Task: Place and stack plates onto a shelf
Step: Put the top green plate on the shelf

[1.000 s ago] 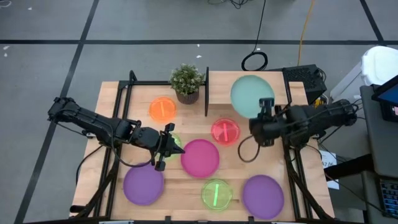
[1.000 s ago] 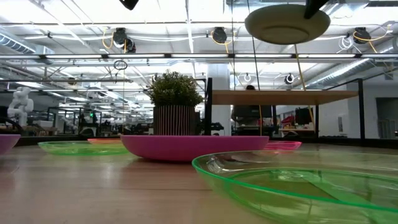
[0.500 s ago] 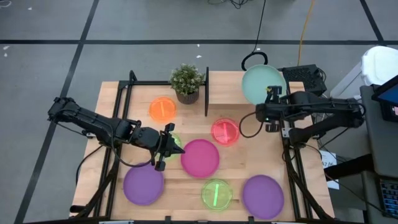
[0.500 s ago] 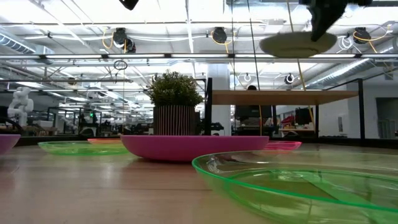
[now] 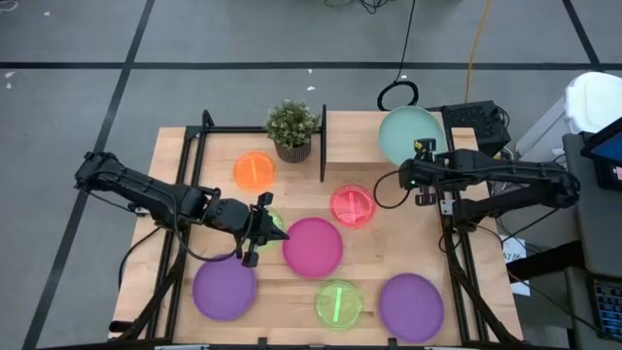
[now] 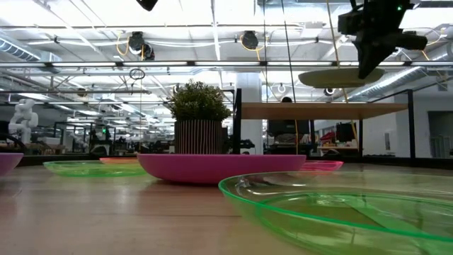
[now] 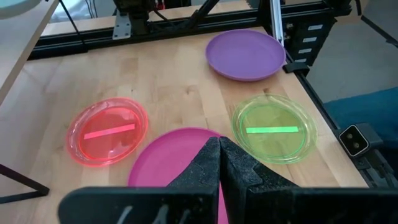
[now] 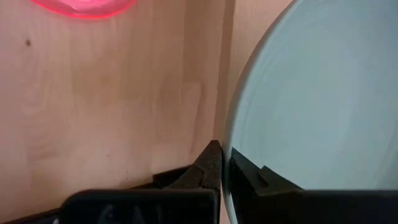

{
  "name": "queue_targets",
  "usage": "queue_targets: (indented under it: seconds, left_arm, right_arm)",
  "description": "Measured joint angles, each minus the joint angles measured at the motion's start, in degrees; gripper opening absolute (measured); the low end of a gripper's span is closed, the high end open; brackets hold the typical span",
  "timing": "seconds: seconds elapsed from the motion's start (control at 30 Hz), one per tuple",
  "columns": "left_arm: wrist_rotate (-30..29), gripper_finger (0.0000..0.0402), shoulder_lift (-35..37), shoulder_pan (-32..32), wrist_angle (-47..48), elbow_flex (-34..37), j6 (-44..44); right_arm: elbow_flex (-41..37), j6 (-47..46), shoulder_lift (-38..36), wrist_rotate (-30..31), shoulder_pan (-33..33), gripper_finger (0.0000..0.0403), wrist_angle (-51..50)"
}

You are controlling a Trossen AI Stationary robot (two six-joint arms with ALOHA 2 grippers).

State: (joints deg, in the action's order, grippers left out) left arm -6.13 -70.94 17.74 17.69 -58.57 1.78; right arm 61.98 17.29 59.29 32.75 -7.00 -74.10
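Note:
My right gripper (image 5: 421, 161) is shut on the teal plate (image 5: 409, 133) and holds it in the air over the right part of the shelf (image 5: 352, 146). In the low view the plate (image 6: 340, 76) hangs just above the shelf board (image 6: 322, 110). My left gripper (image 5: 264, 229) waits shut beside the magenta plate (image 5: 313, 246), above a lime green plate (image 5: 276, 221). An orange plate (image 5: 254, 170), a pink-red plate (image 5: 352, 206), two purple plates (image 5: 224, 289) (image 5: 410, 304) and another lime green plate (image 5: 338, 302) lie flat on the table. My right gripper pinches the teal plate's rim (image 8: 227, 138) between its two fingers, on the plate's side toward the table's near edge. The fingers (image 6: 368, 65) come down on it from above. The plate is lifted clear and nearly level, apart from the shelf board.
A potted plant (image 5: 293, 128) stands at the shelf's left end, beside the thin black upright (image 5: 323, 146). The pink-red plate lies just in front of the shelf. Cables and a black box (image 5: 476, 122) sit past the table's far right corner.
My right gripper has carried the teal plate toward the table's far right corner and down. The plate was high over the shelf's front and now hangs low over the board. The gripper has stayed shut on the rim.

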Motion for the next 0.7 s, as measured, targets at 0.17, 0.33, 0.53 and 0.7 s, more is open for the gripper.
queue_targets:
  seconds: [0.17,0.33,0.53,0.7]
  left_arm:
    - [0.00,0.0004,0.00,0.00,0.00,0.00,0.00]
    - [0.00,0.0004,0.00,0.00,0.00,0.00,0.00]
    - [0.00,0.0004,0.00,0.00,0.00,0.00,0.00]
    - [0.00,0.0004,0.00,0.00,0.00,0.00,-0.01]
  right_arm:
    - [-1.63,1.03,-2.97,0.00,-2.83,0.0000,1.32]
    - [-3.69,3.12,-6.06,-2.05,-5.53,0.0000,3.62]
    - [-7.50,7.05,-8.57,-4.48,-8.71,0.0000,8.54]
    - [-9.72,8.84,-8.73,-4.54,-10.76,0.0000,10.74]
